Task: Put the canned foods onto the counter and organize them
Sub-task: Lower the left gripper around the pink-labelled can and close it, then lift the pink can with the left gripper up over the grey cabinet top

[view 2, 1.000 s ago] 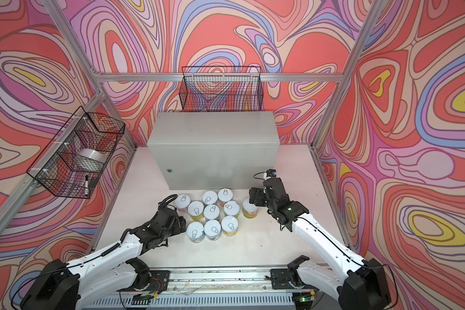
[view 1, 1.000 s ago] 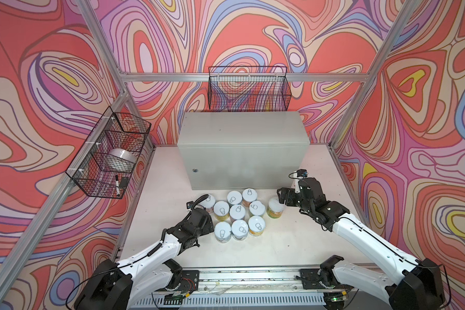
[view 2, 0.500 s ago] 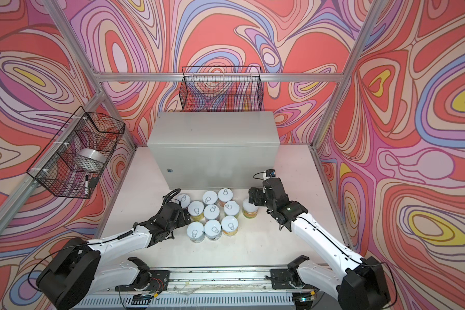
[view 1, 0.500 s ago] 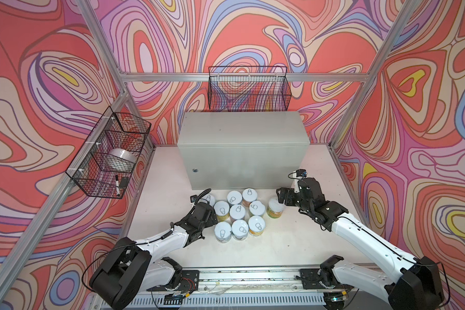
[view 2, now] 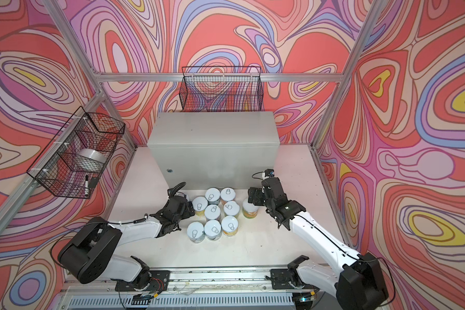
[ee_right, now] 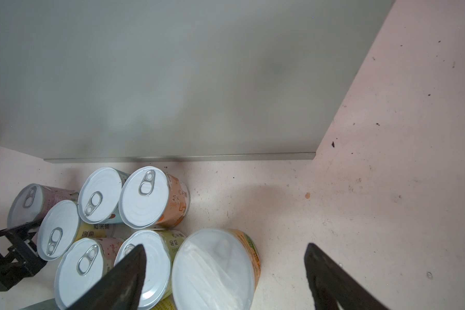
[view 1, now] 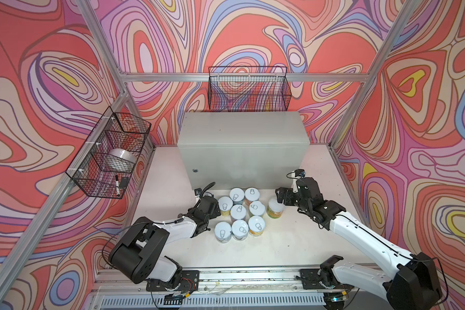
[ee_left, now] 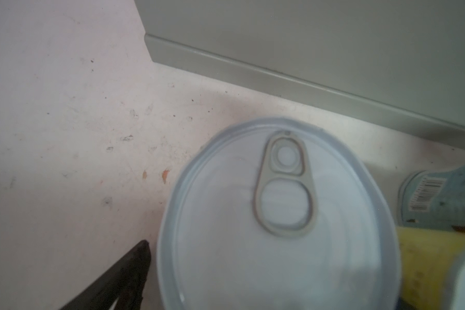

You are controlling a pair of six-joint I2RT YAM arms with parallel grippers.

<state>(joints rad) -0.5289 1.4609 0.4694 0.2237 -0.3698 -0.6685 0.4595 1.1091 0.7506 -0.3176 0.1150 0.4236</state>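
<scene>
A: Nearest the rail [view 1: 253,273]?
B: Row of 3 cans [view 1: 239,229] on white tabletop [view 1: 279,249], upright, tabs up, touching side by side.
A: Next back?
B: 5 more tab-lid cans packed tight behind, same pack. Just R of the pack, a capped can [view 1: 274,210], green-orange label, upright.
A: R gripper [view 1: 282,197]?
B: Low over the capped can, in from the R. Per wrist view: fingers [ee_right: 330,276] spread wide either side of it, clear gap on one side, other finger over a yellow-label lid. Released, gripping nothing.
A: L gripper [view 1: 211,206]?
B: At L edge of the pack, right above a pull-tab can [ee_left: 277,222], lid filling most of the wrist view. Just one finger [ee_left: 124,271] in sight, beside the rim. Released, wide open.
A: Behind the pack?
B: Grey box w/ round lock on front: the counter [view 1: 242,134]. Back 2 cans near its base, a strip of tabletop btwn. Every visible can down on the tabletop, in front of it.
A: Farthest?
B: On back wall above counter, a wire basket [view 1: 249,91]. On L wall, 2nd basket [view 1: 110,150] w/ tape roll [view 1: 121,158] & marker [view 1: 116,185].
</scene>
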